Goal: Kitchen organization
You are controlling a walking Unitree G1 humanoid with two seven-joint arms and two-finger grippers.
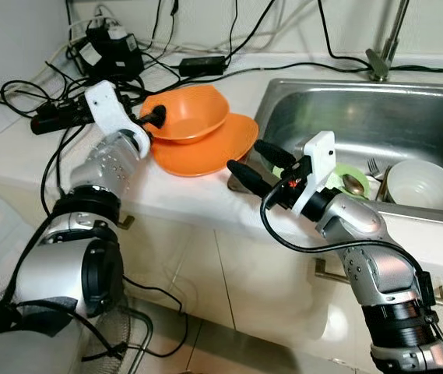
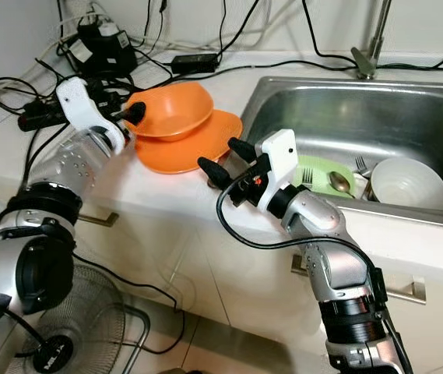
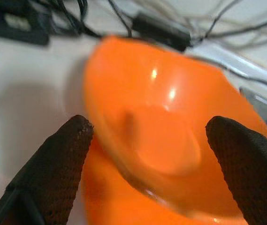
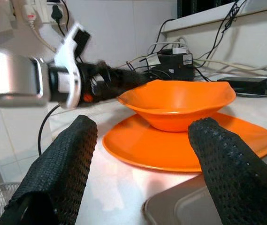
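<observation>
An orange bowl rests on an orange plate on the white counter, just left of the sink. My left gripper is at the bowl's left rim, open. In the left wrist view its fingers stand wide apart with the bowl close between and beyond them. My right gripper hovers open over the counter's front edge, right of the plate, pointing at it. The right wrist view shows the bowl and plate ahead of its spread fingers.
The steel sink holds a white bowl, a green plate, a spoon and a fork. A faucet stands behind. Tangled cables, a power strip and adapters crowd the counter's back left. A fan sits on the floor.
</observation>
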